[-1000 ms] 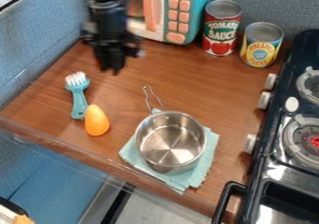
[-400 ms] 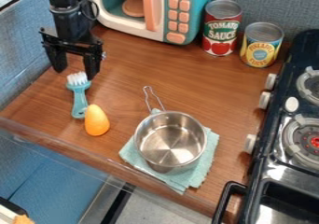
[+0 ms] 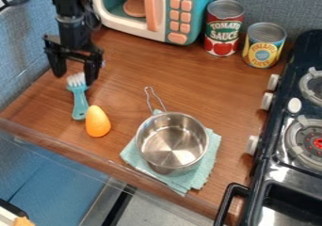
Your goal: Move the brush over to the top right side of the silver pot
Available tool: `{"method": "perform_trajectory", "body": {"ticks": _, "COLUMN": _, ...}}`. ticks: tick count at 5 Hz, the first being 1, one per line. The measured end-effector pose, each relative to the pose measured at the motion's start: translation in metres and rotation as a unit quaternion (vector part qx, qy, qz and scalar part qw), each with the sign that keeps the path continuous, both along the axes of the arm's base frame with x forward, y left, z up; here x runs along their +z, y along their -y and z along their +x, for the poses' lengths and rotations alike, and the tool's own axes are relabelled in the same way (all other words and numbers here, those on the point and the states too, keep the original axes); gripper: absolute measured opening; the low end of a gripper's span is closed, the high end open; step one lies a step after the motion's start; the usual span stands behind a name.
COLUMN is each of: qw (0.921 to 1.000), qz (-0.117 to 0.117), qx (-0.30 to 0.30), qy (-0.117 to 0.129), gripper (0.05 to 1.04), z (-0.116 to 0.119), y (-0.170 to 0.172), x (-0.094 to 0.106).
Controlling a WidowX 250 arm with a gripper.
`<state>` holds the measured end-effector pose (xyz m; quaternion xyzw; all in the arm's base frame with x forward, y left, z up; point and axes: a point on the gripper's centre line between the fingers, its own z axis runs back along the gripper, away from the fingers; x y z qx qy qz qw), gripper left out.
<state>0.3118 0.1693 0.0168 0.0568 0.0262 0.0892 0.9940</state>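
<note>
The gripper [image 3: 74,80] hangs at the upper left, its two fingers spread wide with the bristle end of the brush at the gap between them. The teal brush [image 3: 80,101] lies on the counter with white bristles toward the back and its handle toward the front; the right fingertip is just beside the bristles, and I cannot tell whether they touch. The silver pot [image 3: 172,142] stands on a teal cloth [image 3: 212,156] to the right, its wire handle pointing to the back left.
An orange egg-shaped object [image 3: 97,121] is against or very near the brush handle. Behind are a toy microwave [image 3: 183,11], a tomato sauce can [image 3: 223,28] and a pineapple can [image 3: 264,44]. A stove [image 3: 295,126] borders the right; the wooden counter [image 3: 125,69] lies between.
From the top centre-left, the gripper has moved left to the brush's bristle end and turned so both spread fingers show. Since the later earlier frame it has shifted only slightly. Brush and pot have stayed put.
</note>
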Motion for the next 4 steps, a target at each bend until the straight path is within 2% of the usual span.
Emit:
{"method": "perform_trajectory", "body": {"ticks": 1, "qw": 0.9994, "qz": 0.003, "qx": 0.007, "qy": -0.033, "gripper": 0.997, "z": 0.0009, "y": -0.006, "x": -0.0203}}
{"method": "perform_trajectory", "body": {"ticks": 2, "qw": 0.9995, "qz": 0.004, "qx": 0.006, "qy": -0.03, "gripper": 0.95, "z": 0.0059, "y": -0.0089, "x": -0.0236}}
{"method": "perform_trajectory", "body": {"ticks": 3, "qw": 0.9997, "qz": -0.002, "qx": 0.004, "qy": -0.024, "gripper": 0.751, "z": 0.0064, "y": -0.0065, "x": -0.0242}}
{"method": "perform_trajectory", "body": {"ticks": 4, "qw": 0.9997, "qz": -0.013, "qx": 0.001, "qy": -0.022, "gripper": 0.744, "z": 0.0034, "y": -0.0014, "x": -0.0235}}
